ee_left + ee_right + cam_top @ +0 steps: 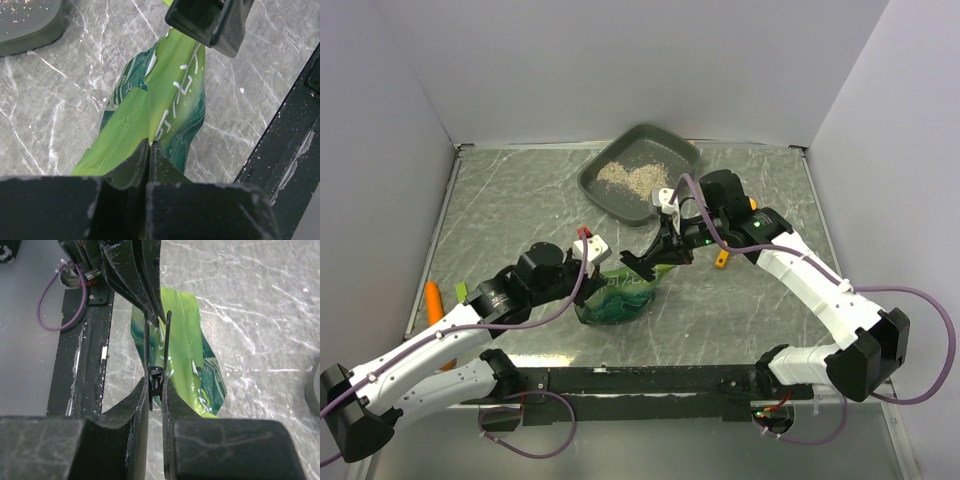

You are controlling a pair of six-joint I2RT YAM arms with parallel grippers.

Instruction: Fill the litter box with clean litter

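Between both tools sits the green bag [170, 100]: left tool [150, 145] pinched shut on one edge to steady it, right tool [156, 390] clamped on a black clip [155, 376], likely to free the mouth. Beyond the right tool, the litter box [670, 152] holds little clean litter [628, 178].

L+R end effectors [150, 147] [156, 385] — closed tight

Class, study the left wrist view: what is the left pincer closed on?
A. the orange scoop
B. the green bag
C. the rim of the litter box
B: in the left wrist view the left pincer is pinched shut on an edge of the green bag, with nothing else between its fingers.
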